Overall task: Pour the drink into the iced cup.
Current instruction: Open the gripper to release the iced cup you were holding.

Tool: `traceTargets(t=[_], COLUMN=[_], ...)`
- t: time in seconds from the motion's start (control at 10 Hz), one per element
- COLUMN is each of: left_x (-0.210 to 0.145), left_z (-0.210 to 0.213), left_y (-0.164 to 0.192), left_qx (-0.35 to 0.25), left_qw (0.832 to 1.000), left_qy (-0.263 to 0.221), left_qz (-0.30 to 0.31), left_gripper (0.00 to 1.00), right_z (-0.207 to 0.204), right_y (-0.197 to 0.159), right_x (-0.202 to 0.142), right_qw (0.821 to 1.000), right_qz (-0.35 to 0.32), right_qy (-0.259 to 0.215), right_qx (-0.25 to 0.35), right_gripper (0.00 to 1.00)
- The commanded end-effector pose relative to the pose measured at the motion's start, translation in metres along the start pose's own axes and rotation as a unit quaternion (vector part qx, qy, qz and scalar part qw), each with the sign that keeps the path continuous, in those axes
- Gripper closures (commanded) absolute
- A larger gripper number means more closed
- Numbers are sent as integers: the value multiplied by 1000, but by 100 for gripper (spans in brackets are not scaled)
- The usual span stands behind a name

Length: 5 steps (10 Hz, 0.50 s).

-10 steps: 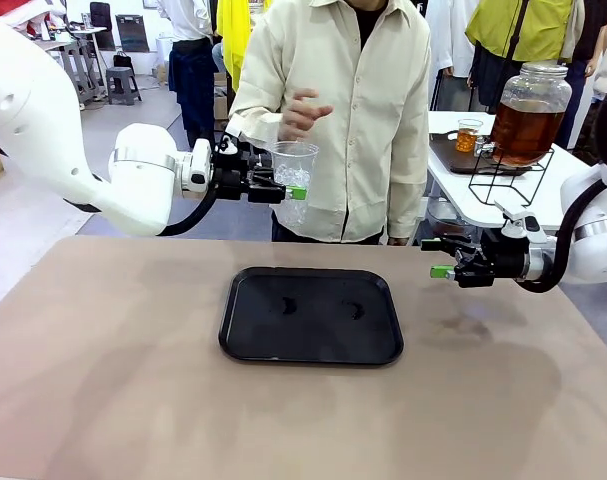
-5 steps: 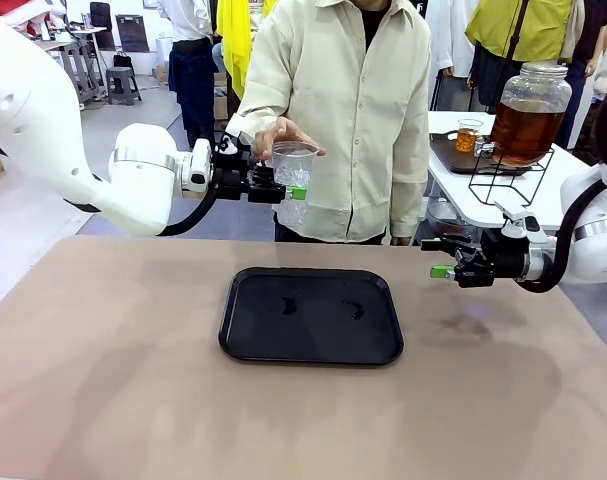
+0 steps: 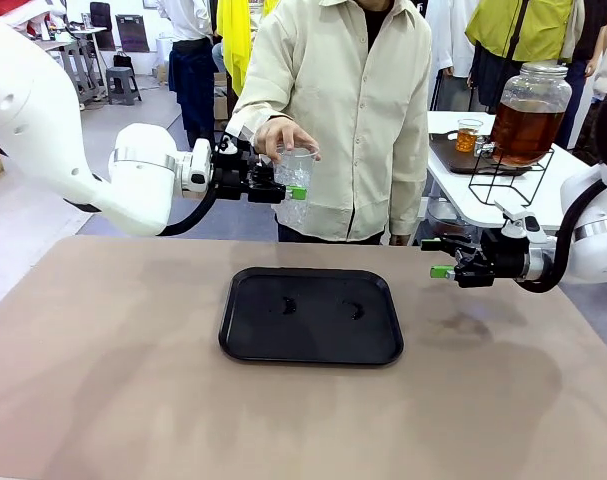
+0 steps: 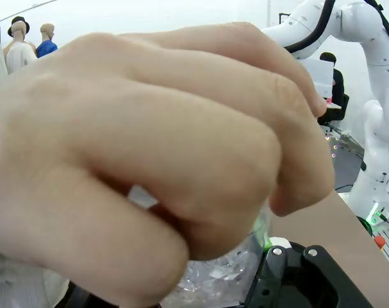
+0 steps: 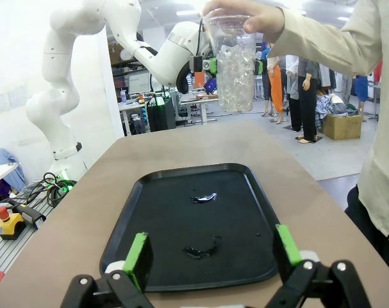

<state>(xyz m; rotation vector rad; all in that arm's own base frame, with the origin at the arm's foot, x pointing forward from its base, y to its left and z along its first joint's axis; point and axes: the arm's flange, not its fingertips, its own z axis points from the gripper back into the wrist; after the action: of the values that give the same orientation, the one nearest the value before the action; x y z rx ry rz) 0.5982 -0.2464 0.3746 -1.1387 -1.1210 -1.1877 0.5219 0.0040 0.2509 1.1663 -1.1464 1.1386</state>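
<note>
Front view: left claw [image 3: 286, 190] clamped on iced cup [image 3: 295, 186], person's hand [image 3: 284, 136] gripping rim. Right claw [image 3: 442, 258] apart above bench [image 3: 103, 380], beside black tray [image 3: 311, 315]

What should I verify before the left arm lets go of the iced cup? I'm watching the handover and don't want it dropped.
1. Left gripper shut on the iced cup: ok.
2. Person's hand gripping the cup's rim from above: ok.
3. Cup upright, ice inside: ok.
4. Right gripper open, away from the cup: ok.
5. Black tray beneath free of objects: ok, small wet spots.
6. Firmness of the hand's grip: cannot tell.
</note>
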Motion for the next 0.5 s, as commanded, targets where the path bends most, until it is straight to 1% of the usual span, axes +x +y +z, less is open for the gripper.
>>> traceTargets(t=[0.0, 0.4], left_x=[3, 3], left_z=[0, 0], left_y=[-2, -2], left_qx=[-1, -1], left_qw=[1000, 1000], left_qy=[-1, -1], left_qz=[-3, -3], left_gripper=[29, 29], right_z=[0, 0], right_y=[0, 0], right_x=[3, 3], right_qw=[1000, 1000], right_qz=[3, 3], right_qy=[0, 0], right_qx=[0, 0], right_gripper=[0, 0])
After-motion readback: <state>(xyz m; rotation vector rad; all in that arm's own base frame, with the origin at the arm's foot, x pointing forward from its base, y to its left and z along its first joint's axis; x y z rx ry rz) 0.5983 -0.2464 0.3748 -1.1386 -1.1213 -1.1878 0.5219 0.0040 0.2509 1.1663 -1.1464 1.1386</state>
